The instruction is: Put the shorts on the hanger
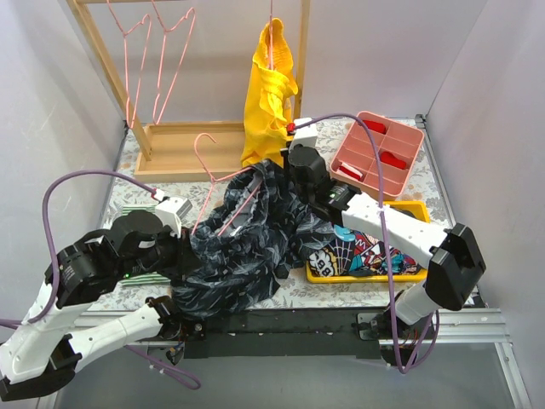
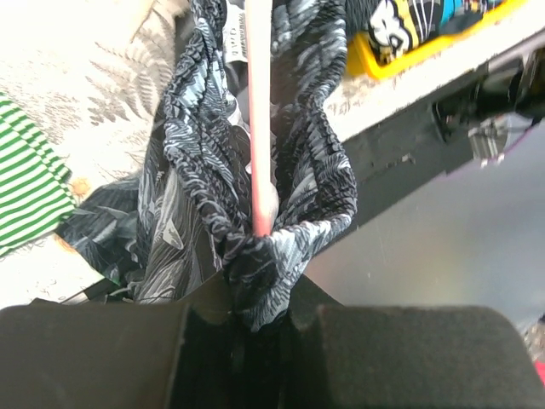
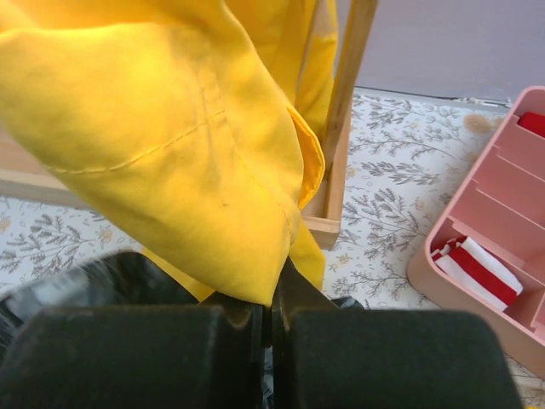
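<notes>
Partway through threading. Gripping the shorts [image 2: 196, 196] by a bunched edge in the left claw [image 2: 251, 319], clamped tight, with the hanger [image 2: 258, 128] wire running up through that fold. Otherwise hanging above the table, draped over the hanger's lower half. Pressing the right claw [image 3: 271, 319] shut beneath the yellow garment [image 3: 170, 128]; cannot tell whether on any cloth. Next, probably: pull the fabric further along the wire, guard against it slipping out, then even both sides.

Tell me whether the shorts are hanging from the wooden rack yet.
No, the shorts are held up above the table in front of the wooden rack, a pink hanger poking out of them.
</notes>
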